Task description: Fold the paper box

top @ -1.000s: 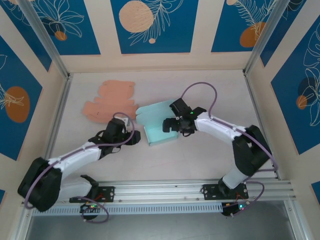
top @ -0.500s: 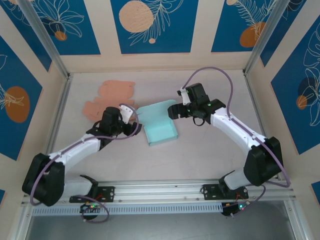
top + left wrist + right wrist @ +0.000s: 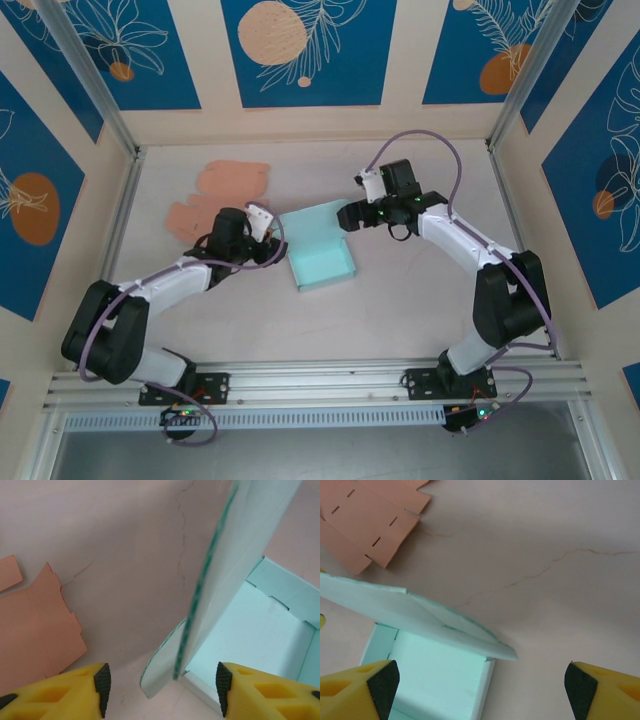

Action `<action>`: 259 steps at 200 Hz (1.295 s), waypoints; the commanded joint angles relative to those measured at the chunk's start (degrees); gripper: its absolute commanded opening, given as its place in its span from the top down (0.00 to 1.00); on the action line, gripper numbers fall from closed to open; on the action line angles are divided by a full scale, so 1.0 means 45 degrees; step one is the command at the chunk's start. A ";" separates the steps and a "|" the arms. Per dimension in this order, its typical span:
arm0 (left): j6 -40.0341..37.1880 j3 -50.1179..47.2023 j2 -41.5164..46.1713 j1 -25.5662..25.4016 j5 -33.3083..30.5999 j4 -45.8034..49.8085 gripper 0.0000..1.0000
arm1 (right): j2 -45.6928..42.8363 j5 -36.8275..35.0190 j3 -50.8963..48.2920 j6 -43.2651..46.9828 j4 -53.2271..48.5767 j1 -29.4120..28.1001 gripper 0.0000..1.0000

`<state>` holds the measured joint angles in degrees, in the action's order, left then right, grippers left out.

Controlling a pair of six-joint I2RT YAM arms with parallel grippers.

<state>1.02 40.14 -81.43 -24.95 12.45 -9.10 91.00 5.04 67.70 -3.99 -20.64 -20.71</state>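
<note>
Left fingers (image 3: 102,685) apart, box flap (image 3: 240,545) between

My right gripper (image 3: 481,690) has its jaws spread wide, one black pad (image 3: 384,684) at the lower left of the frame and the other at the lower right, clasping nothing. Between them sits the teal paper box (image 3: 435,677), its flap (image 3: 405,611) slanting over the tray from the left edge. A flat salmon cutout (image 3: 365,517) lies at upper left on the table (image 3: 545,535).

Pale teal paper box (image 3: 322,262), salmon-pink cutout (image 3: 225,185) (dark dashed slits), blue wall panels (image 3: 345,75) with orange circles
</note>
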 commanded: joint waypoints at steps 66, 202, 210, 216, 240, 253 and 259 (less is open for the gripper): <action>-0.0195 0.1142 -0.1115 0.0207 0.0059 -0.0448 0.72 | 0.1404 0.2758 0.0071 0.0601 0.1487 0.0367 0.20; 0.1341 0.1498 -0.1534 0.0198 -0.0155 -0.0866 0.93 | 0.1447 -0.1229 -0.0649 -0.0698 0.2135 -0.0647 0.68; 0.1606 0.1445 -0.1552 0.0144 -0.0149 -0.1035 0.94 | 0.1441 -0.1718 -0.0688 -0.0912 0.2227 -0.0855 0.71; 0.1763 0.1395 -0.1553 0.0099 -0.0230 -0.1143 0.93 | 0.1436 -0.2081 -0.0718 -0.1106 0.2294 -0.1013 0.75; 0.2160 0.1353 -0.1641 -0.0193 -0.0587 -0.1258 0.94 | 0.1530 -0.3216 -0.0622 -0.1922 0.2351 -0.1669 0.82; 0.2269 0.1315 -0.1690 -0.0353 -0.0812 -0.1377 0.94 | 0.1591 -0.3856 -0.0507 -0.2319 0.2265 -0.2100 0.82; 0.2340 0.1259 -0.1700 -0.0431 -0.0967 -0.1484 0.94 | 0.1630 -0.4177 -0.0451 -0.2501 0.2220 -0.2305 0.82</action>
<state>8.58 46.78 -88.68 -25.30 10.15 -11.75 98.91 -6.07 65.47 -10.46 -10.72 -27.86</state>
